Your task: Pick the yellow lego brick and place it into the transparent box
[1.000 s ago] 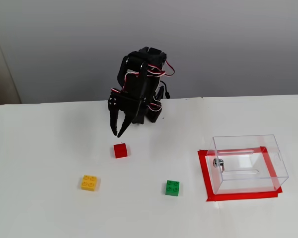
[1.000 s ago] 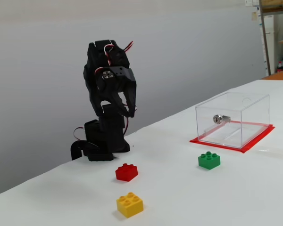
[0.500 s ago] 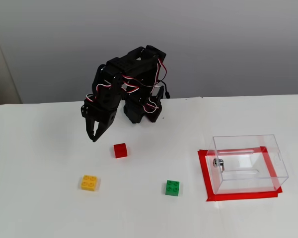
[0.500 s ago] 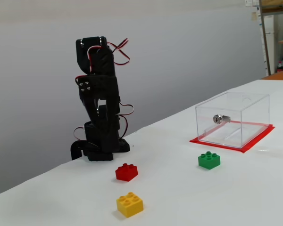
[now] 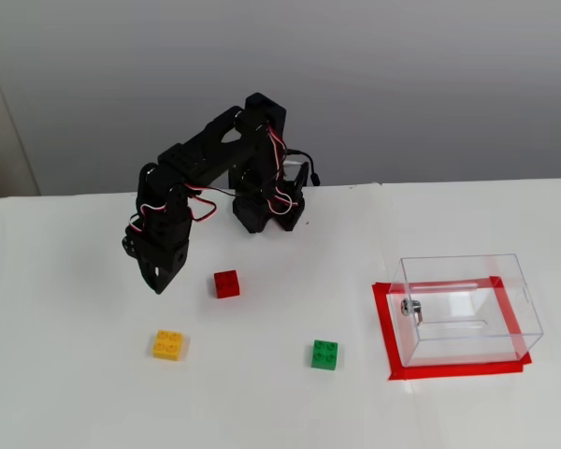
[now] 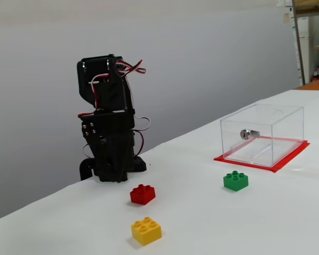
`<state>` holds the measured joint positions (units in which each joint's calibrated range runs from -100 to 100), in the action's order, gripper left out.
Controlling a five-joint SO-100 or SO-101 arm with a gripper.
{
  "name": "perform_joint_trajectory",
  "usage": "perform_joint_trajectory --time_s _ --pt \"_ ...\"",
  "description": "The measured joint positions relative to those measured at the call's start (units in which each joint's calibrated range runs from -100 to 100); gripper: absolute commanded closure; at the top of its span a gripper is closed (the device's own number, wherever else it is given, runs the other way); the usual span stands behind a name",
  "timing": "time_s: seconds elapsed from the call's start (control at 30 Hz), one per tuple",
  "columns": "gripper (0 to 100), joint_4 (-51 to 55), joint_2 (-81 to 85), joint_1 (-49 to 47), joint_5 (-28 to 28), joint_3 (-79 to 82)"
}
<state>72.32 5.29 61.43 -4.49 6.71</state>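
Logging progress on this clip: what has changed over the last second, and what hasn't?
The gripper swung left and down in the higher fixed view, toward the yellow lego brick, holding nothing. The red brick, green brick and transparent box stayed put.

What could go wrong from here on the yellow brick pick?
1. The red brick sits close beside the end effector, between the arm's base and the yellow lego brick; the descending arm may nudge it.
2. The green brick lies on the table between the yellow brick and the transparent box; a low carry could clip it.
3. The box has tall clear walls, so a low approach might hit the rim or shift it off the red tape.
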Motion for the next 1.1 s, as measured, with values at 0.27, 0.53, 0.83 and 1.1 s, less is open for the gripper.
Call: perform_joint_trajectory --time_s 0.27,0.53,0.83,1.1 --pt "98 -1.80 -2.20 -4.59 0.20 -0.79" --pt "90 -5.91 -2.28 -8.76 0.20 -0.79" --pt "79 -5.74 -2.28 -9.72 8.50 -0.79" --pt "79 -5.74 -2.28 -11.11 19.00 -0.79"
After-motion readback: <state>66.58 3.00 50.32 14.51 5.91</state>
